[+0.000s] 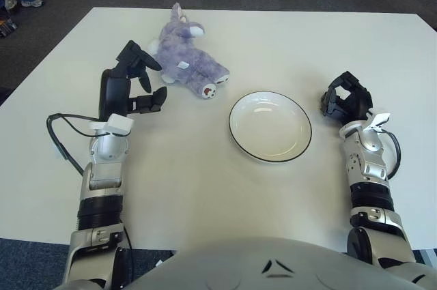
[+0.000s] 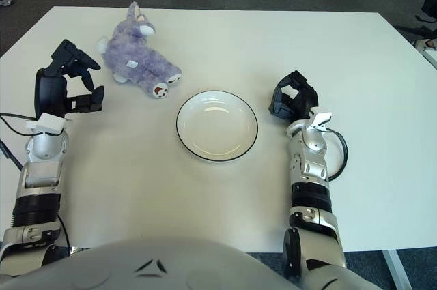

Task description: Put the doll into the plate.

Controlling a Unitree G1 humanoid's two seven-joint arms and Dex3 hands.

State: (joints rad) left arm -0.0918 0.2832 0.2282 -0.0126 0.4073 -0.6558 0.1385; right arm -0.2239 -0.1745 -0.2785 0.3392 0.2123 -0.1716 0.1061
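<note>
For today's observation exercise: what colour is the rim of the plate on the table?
The plate is white with a thin dark rim, seen best in the left eye view.

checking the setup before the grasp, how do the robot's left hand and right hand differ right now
The left hand is closed with its dark fingers a little apart and pointing toward the purple plush doll, close to it but not touching; the right hand is curled shut and holds nothing. The left hand shows beside the doll, to the left of the white black-rimmed plate; the right hand shows to the plate's right, far from the doll. Both are black, on silver forearms, above the white table.
</note>
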